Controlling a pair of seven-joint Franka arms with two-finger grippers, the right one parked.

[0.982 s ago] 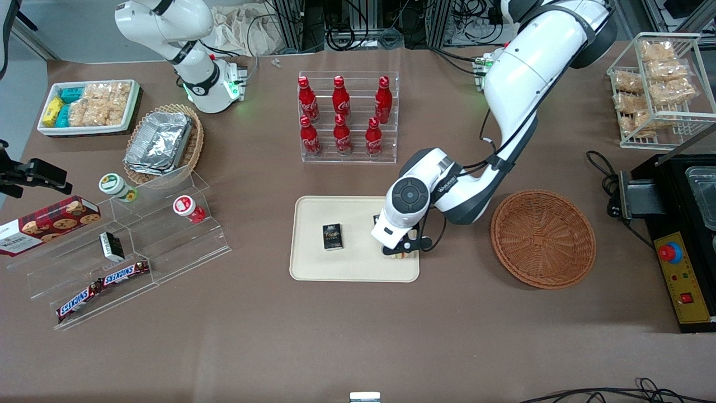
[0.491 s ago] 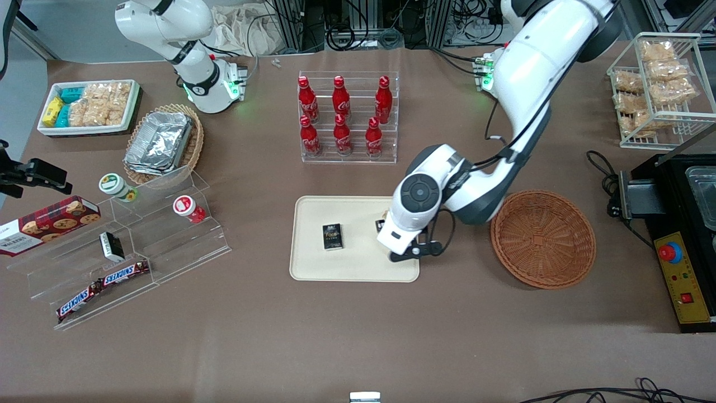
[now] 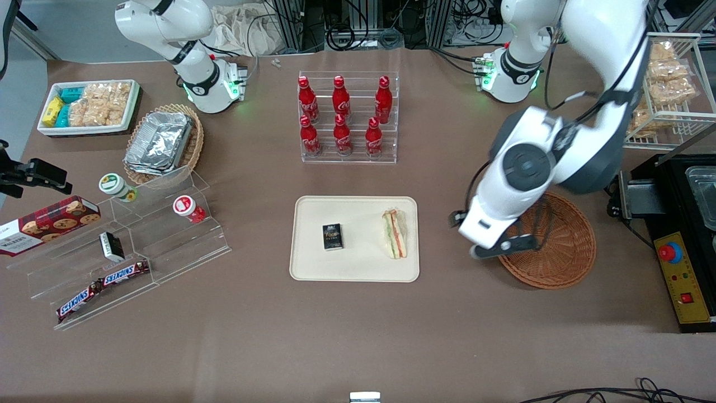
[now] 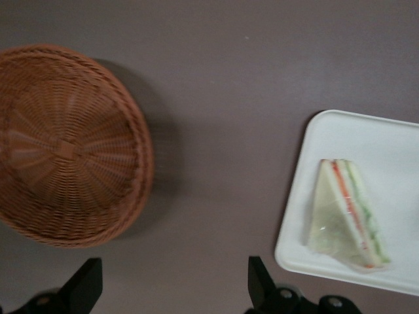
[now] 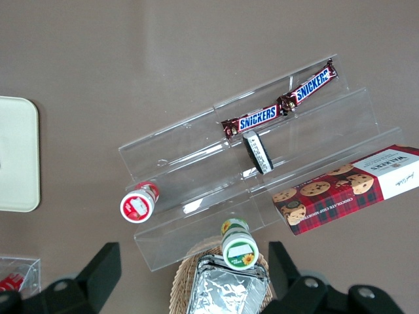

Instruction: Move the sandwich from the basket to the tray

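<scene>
Triangular white-bread sandwich (image 3: 395,234), orange and green filling, clear wrap: lying flat on the cream rectangular tray (image 3: 313,268), at the end nearest the round reddish-brown wicker basket (image 3: 565,263). Small black box (image 3: 332,236), label unreadable, beside it on the tray. Left gripper (image 4: 171,288): fingers spread apart, holding nothing, raised over the table between tray and basket.

1. A wide desk (image 3: 358,336) with a matte brown covering fills nearly the whole front view — evenly lit, with soft shadows.
2. Along the desk's edge farthest from the front camera stand metal frame posts (image 3: 291,22) amid tangled black cables (image 3: 358,33).
3. Grey floor (image 3: 56,28) shows past the parked arm's end of the desk.
4. A black control box (image 3: 679,252) with a red button sits at the working arm's end — more cables (image 3: 604,394) trail at the near edge.
</scene>
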